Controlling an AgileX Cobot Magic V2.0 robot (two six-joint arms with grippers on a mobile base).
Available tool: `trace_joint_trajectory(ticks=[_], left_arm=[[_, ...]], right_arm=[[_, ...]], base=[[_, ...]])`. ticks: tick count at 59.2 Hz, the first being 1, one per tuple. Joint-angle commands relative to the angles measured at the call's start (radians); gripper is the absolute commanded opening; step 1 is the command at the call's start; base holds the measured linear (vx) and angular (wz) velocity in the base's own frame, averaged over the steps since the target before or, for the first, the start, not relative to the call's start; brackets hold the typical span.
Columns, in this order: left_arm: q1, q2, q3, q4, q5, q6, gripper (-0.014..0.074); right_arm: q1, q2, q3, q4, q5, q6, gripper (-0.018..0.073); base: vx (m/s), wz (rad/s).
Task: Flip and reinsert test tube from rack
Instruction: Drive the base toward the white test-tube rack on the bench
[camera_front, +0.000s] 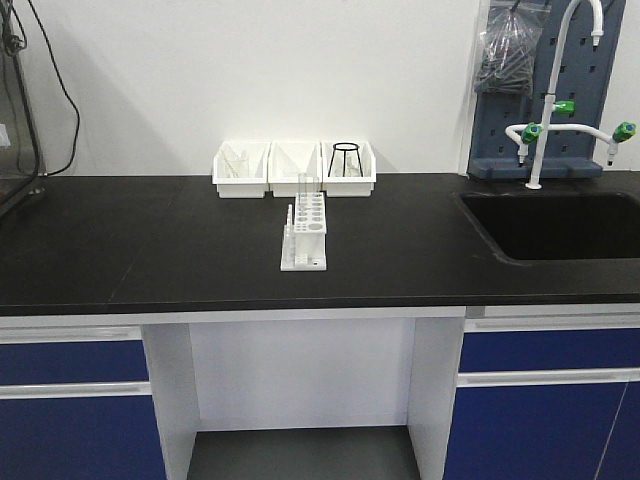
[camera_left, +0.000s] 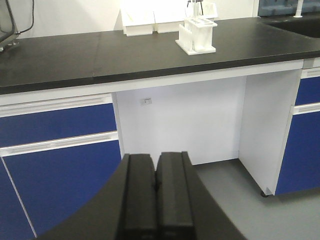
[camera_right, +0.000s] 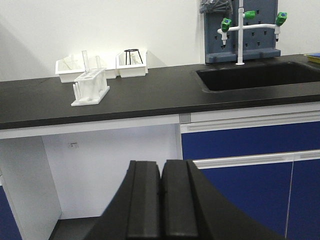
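Note:
The white rack (camera_front: 305, 235) stands on the black counter (camera_front: 150, 240), in front of the white bins. It also shows in the left wrist view (camera_left: 196, 37) and the right wrist view (camera_right: 90, 87). A clear test tube (camera_front: 302, 186) stands upright in the rack's far end, and the right wrist view shows it (camera_right: 84, 60) with a second, like tube beside it. My left gripper (camera_left: 156, 159) is shut and empty, low in front of the counter. My right gripper (camera_right: 161, 165) is also shut and empty, low in front of the counter. Neither arm shows in the front view.
Three white open-front bins (camera_front: 295, 166) stand behind the rack; the right one holds a black wire stand (camera_front: 346, 159). A sink (camera_front: 560, 225) with a faucet (camera_front: 545, 100) is at the right. Blue drawers (camera_front: 70, 400) flank the open kneehole under the counter.

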Motion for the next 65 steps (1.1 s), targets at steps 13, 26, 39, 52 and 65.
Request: trace_joint_trajectory(ticks=[13,26,39,52,65], left_arm=[[0.000,-0.008,-0.004,-0.005,-0.080,-0.009,-0.0006],[0.000,-0.008,-0.004,-0.005,-0.080,-0.009,-0.0006],[0.000,-0.008,-0.004,-0.005,-0.080,-0.009,-0.0006],[0.000,-0.008,-0.004,-0.005,-0.080,-0.009,-0.0006],[0.000,-0.008,-0.004,-0.005,-0.080,-0.009,-0.0006]], right_arm=[[-0.006,-0.014,0.003,-0.003,-0.077,-0.013,-0.0011],[-0.006,-0.014,0.003,-0.003,-0.077,-0.013,-0.0011],[-0.006,-0.014,0.003,-0.003,-0.077,-0.013,-0.0011],[-0.006,-0.014,0.003,-0.003,-0.077,-0.013,-0.0011],[-0.006,-0.014,0.003,-0.003,-0.077,-0.013,-0.0011]], base=[[0.00,0.00],[0.00,0.00],[0.00,0.01],[0.03,0.01],[0.13,-0.02]])
